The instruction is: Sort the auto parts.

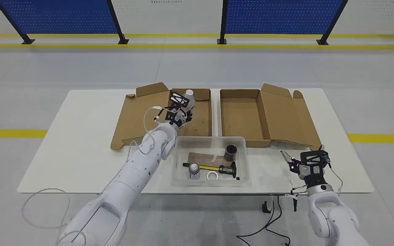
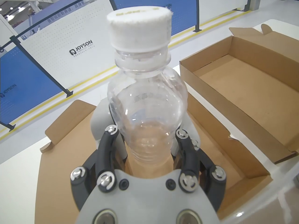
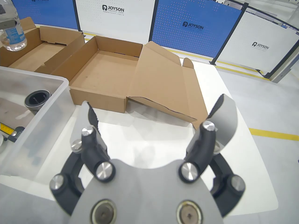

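Note:
My left gripper is shut on a clear plastic bottle with a white cap, held above the left cardboard box. From above, the bottle and left gripper hang over that box's inside. The right cardboard box lies open with nothing in it. A clear plastic bin at the table's front holds a black cylinder, a yellow caliper, a white ring and a small metal part. My right gripper stands open over the table's front right.
Both boxes have their lids folded out flat, the right one's lid reaching toward the table's right side. Bare white table stretches to the left of the boxes. Blue and white fence panels stand behind the table.

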Robot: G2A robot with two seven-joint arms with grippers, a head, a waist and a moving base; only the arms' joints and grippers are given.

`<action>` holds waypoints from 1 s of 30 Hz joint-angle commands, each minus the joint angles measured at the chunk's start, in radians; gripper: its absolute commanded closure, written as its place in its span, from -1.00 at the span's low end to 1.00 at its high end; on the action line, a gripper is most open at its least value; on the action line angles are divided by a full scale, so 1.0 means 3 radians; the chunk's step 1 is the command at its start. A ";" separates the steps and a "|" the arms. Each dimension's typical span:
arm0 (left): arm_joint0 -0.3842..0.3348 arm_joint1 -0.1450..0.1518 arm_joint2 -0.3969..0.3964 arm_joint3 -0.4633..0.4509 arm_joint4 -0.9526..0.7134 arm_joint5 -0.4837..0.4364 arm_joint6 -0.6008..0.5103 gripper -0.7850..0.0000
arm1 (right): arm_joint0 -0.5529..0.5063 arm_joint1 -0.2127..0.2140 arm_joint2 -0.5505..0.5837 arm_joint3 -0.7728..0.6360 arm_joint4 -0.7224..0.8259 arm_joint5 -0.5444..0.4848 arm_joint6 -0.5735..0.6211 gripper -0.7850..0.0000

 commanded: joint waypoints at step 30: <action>-0.0314 -0.0351 0.0163 0.0992 -0.0090 -0.0001 0.0317 -1.00 | 0.0000 0.0000 0.0000 0.0000 0.0000 0.0000 0.0000 -1.00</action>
